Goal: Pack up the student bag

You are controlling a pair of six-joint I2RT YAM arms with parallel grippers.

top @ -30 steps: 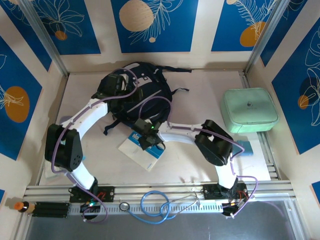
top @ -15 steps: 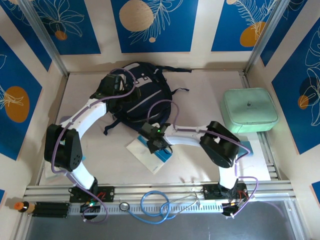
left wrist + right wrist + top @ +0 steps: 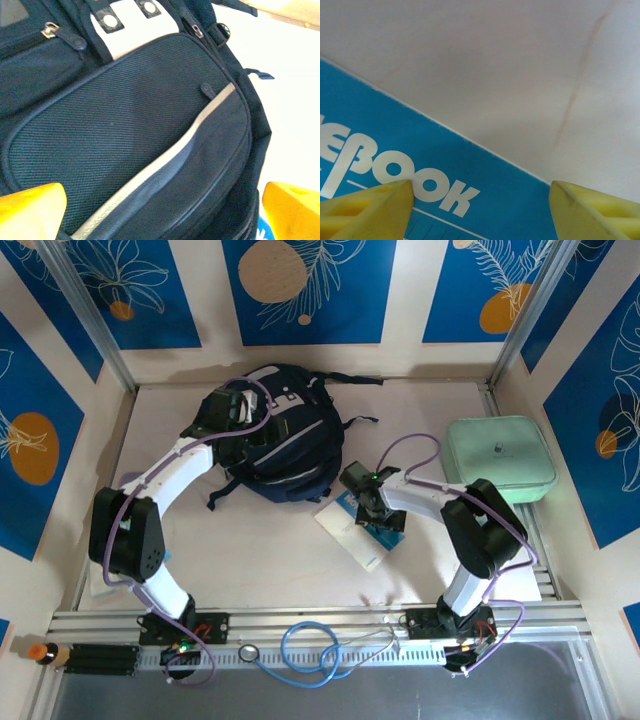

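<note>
Right wrist, lettered notebook [image 3: 395, 170], overhead, student bag [image 3: 300, 462]

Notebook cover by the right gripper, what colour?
The notebook is blue with white lettering, clearest in the right wrist view.

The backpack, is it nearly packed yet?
Just starting. Done: nothing visibly packed; the bag looks closed. In hand: the right gripper, part open, slides the blue notebook over the table to the right; the left gripper hovers open above the bag. Left: getting the notebook inside.

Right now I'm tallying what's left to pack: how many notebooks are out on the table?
1: the blue notebook lies on the table, right of the student bag, under the right fingers. More may lie hidden.
</note>
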